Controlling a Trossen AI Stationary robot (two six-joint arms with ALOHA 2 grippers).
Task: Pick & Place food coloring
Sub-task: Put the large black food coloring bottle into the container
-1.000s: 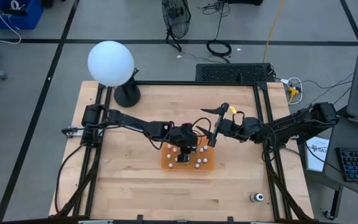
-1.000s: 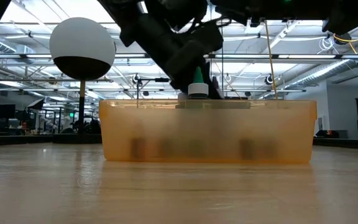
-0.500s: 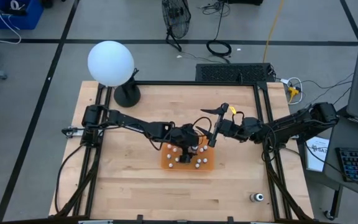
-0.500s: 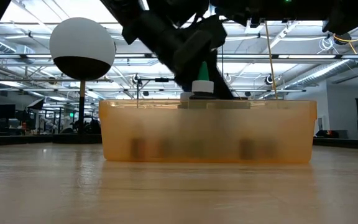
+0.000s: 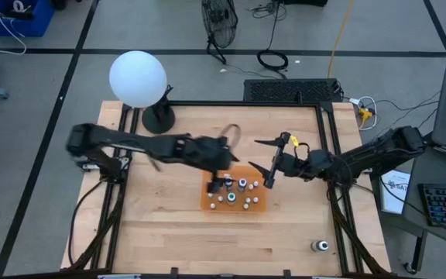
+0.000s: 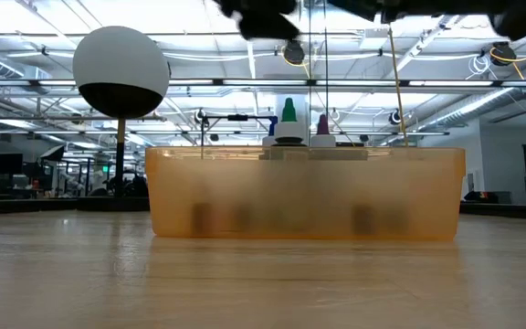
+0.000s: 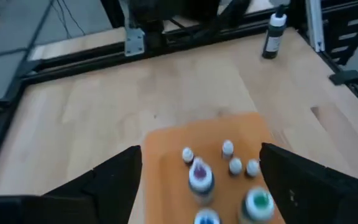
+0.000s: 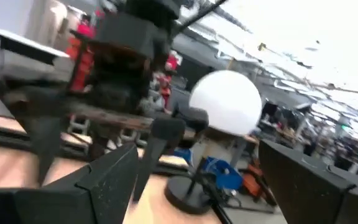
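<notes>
High view: small white-capped food coloring bottles (image 5: pixel 233 194) stand in flat orange rectangular tray (image 5: pixel 211 203) mid-counter; one lone bottle (image 5: pixel 320 246) near counter's corner. Left gripper (image 5: pixel 227 159) above tray's far edge, jaws wide, empty. Right gripper (image 5: pixel 273 159) beside tray, jaws wide, empty. Low view: green-tipped bottle (image 6: pixel 289 123) tops tray wall.

The left arm reaches in from the table's left edge toward the middle, its left gripper (image 5: pixel 224 153) lifted above the table with both fingers spread wide and nothing between them. The right arm reaches in from the right edge, its right gripper (image 5: pixel 272 163) also wide open and empty, near the middle.
</notes>
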